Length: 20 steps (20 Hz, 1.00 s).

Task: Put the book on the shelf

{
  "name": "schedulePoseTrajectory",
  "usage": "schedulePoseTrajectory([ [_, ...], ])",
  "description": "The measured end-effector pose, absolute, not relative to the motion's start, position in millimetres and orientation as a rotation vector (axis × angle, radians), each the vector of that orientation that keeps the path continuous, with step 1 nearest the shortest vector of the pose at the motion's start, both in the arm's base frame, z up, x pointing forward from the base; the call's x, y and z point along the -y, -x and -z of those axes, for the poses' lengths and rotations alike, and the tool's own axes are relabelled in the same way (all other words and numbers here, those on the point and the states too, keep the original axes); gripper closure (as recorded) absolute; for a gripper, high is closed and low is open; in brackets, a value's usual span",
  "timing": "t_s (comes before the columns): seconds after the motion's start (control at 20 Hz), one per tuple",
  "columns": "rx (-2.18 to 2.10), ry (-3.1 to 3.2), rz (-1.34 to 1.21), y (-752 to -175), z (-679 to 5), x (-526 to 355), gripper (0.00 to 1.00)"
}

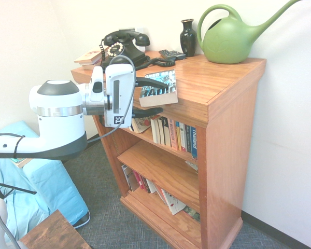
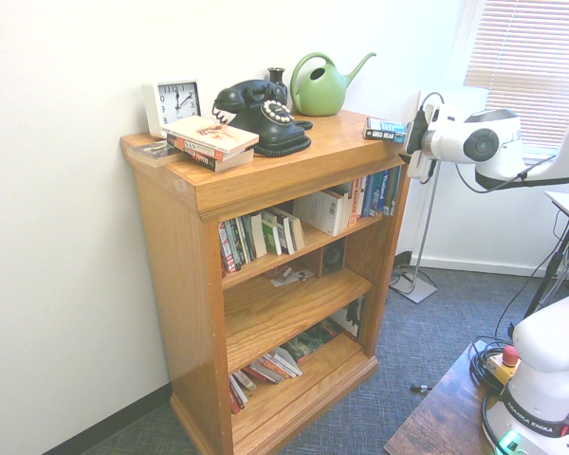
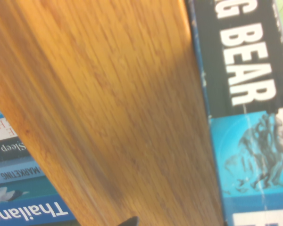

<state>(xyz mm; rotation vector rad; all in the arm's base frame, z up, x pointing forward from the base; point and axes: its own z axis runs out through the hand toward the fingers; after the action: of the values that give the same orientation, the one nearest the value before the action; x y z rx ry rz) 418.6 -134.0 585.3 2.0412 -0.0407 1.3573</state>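
The book (image 1: 161, 83), blue-teal and black with white letters, lies flat on the bookcase's thick top slab (image 1: 217, 78), its near end hanging over the front edge. In the second exterior view the book (image 2: 385, 130) sits at the slab's right end. My gripper (image 1: 165, 97) stands open, one black finger above the cover and the other below the overhanging end, apart from it; from the other side the gripper (image 2: 411, 142) is level with the book. The shelf (image 1: 172, 151) just below carries upright paperbacks. The wrist view shows the cover (image 3: 254, 141) beside the slab's edge (image 3: 122, 117).
On the top slab stand a black telephone (image 1: 123, 46), a dark vase (image 1: 188, 36), a green watering can (image 1: 230, 39), small pale books (image 1: 89, 56) and a white clock (image 2: 174, 102). A blue-covered object (image 1: 41, 192) and a wooden table corner (image 1: 52, 233) are on the floor side.
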Motion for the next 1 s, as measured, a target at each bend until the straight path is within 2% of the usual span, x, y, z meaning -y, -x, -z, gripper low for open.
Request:
schedulePoseTrajectory([
  [0.25,0.064,-2.026,-1.358,-417.0,-591.2,141.7,0.0],
  [0.3,0.074,-2.021,-1.356,-416.0,-592.6,145.3,1.0],
  [1.0,0.137,-2.01,-1.329,-411.0,-589.1,161.7,1.0],
])
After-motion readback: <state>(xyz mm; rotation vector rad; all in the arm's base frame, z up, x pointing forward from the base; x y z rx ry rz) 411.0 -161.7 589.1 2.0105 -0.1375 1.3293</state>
